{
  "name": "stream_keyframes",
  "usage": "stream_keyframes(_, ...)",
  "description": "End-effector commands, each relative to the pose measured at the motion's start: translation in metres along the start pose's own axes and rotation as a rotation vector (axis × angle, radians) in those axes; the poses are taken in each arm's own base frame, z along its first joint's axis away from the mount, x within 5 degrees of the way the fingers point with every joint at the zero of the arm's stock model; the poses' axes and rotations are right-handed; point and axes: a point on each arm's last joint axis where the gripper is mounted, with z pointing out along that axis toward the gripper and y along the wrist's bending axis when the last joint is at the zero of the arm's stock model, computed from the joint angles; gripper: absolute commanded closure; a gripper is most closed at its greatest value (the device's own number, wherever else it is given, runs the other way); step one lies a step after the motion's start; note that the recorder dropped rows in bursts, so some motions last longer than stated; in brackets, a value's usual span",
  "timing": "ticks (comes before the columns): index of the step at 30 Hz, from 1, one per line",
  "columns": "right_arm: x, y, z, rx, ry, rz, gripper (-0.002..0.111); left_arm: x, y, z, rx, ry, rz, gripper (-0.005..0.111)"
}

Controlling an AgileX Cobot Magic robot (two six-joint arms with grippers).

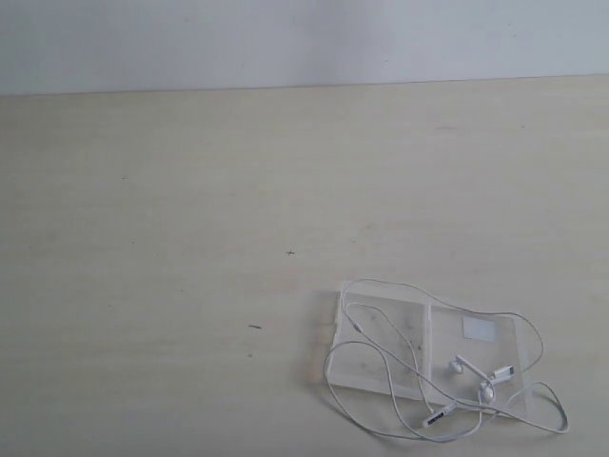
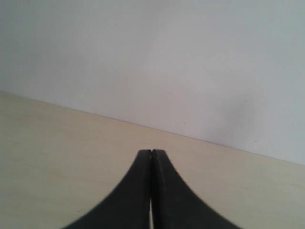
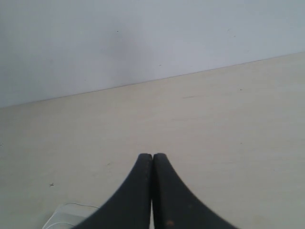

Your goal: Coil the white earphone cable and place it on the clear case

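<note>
The clear case (image 1: pixel 381 367) lies open and flat on the table at the front right in the exterior view, with a small white sticker (image 1: pixel 481 329) on its right panel. The white earphone cable (image 1: pixel 384 359) sprawls in loose loops over and around the case, its two earbuds (image 1: pixel 466 367) and inline remote (image 1: pixel 439 416) near the front. Neither arm shows in the exterior view. My left gripper (image 2: pixel 151 151) is shut with nothing in it, above bare table. My right gripper (image 3: pixel 152 155) is shut and empty too; a corner of the case (image 3: pixel 66 214) with a bit of cable shows beside it.
The pale wooden table (image 1: pixel 190 238) stretches left and back from the case to a plain white wall (image 1: pixel 304 38). A few small dark specks (image 1: pixel 255 327) mark the surface.
</note>
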Motion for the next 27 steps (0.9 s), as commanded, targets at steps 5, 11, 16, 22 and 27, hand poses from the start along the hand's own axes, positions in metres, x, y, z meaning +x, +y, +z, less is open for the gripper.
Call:
stream_keyframes(5,-0.001,-0.004,-0.001,0.056,-0.033,-0.254,0.108,0.0,0.0,0.0,-0.001,-0.005,0.0,0.107)
stream_keyframes(11,-0.004,-0.012,-0.003,0.195,-0.044,-0.463,0.108,0.0,0.0,0.0,-0.001,-0.005,0.0,0.107)
stream_keyframes(16,-0.01,-0.012,-0.004,0.207,-0.128,-0.291,0.108,0.0,0.0,0.0,-0.001,-0.005,0.0,0.107)
stream_keyframes(22,-0.023,-0.005,-0.006,0.154,-0.279,-0.275,0.108,0.0,0.0,0.0,-0.001,-0.005,0.0,0.107)
stream_keyframes(27,-0.02,-0.006,-0.005,0.148,-0.254,-0.173,0.108,0.0,0.0,0.0,-0.001,-0.005,0.0,0.107)
